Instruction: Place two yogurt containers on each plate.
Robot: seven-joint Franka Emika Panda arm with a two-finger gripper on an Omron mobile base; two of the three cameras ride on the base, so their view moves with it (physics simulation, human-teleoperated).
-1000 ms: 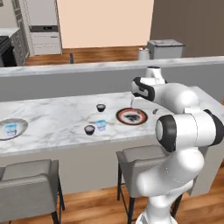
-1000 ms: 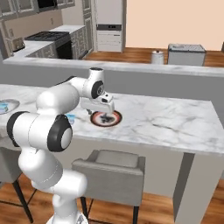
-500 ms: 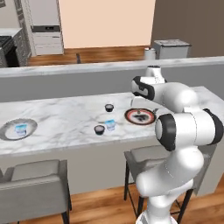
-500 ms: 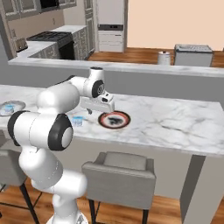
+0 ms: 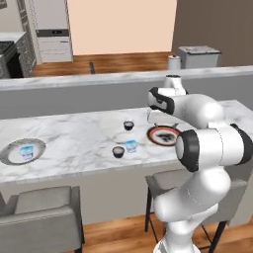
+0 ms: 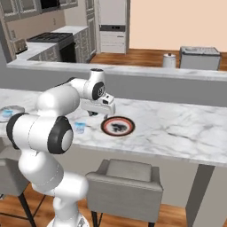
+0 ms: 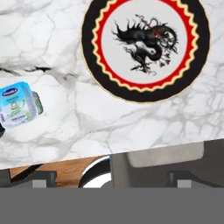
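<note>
End effector [image 6: 103, 107] wide, empty, I see it above tabletop [image 5: 74, 143]; dragon plate [image 7: 145, 48] at 12 o'clock, blue yogurt cup [image 7: 17, 105] at 9.

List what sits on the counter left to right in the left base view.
Silver-grey plate holding a blue yogurt cup → two dark yogurt cups → blue yogurt cup → red-rimmed plate.

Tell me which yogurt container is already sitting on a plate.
The light blue and white yogurt cup at the far left, resting in the silver-grey plate. The other blue cup and both dark cups stand on bare marble beside the empty dragon plate.
</note>
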